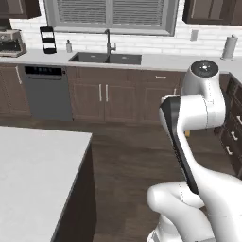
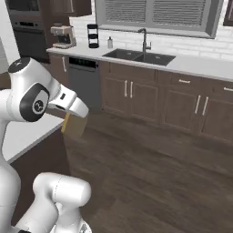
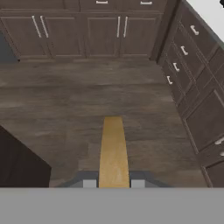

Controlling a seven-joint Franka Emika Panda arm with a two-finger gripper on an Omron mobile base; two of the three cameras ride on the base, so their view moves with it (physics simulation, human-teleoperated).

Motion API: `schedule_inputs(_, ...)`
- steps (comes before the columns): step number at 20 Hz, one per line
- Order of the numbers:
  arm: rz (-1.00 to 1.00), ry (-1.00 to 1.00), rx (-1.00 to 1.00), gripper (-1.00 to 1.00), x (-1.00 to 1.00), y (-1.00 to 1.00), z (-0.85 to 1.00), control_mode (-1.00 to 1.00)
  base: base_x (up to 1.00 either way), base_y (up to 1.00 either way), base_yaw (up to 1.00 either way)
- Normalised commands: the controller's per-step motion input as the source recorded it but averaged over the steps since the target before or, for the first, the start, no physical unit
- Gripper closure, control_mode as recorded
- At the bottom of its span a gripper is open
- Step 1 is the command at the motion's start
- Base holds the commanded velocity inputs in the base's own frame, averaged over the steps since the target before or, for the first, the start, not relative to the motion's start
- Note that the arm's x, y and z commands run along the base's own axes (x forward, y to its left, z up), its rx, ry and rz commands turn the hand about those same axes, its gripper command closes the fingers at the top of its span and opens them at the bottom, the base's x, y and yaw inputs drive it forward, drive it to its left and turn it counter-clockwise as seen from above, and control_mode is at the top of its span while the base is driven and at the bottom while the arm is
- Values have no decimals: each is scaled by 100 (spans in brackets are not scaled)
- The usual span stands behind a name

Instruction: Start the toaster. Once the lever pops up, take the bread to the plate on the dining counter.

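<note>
A: Left base view: what stood where?
B: The counter (image 1: 33, 175) lay lower left, no plate seen on it; the arm hid the hand.

A: Right base view?
B: The bread (image 2: 74, 124) hung below the gripper (image 2: 75, 113), over the floor.

A: Hand view?
B: The gripper (image 3: 113, 183) was clenched on the slice, held edge-on. Toasting looked done; carrying and placing remained.
</note>
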Motion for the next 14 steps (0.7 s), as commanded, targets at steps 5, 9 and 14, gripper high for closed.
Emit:
schedule_inputs(5,0,0,0,100,0,0,0,100,0,0,100)
schedule_inputs(9,0,0,0,100,0,0,0,100,0,0,100)
schedule_inputs(14,0,0,0,100,0,0,0,100,-1,17,94)
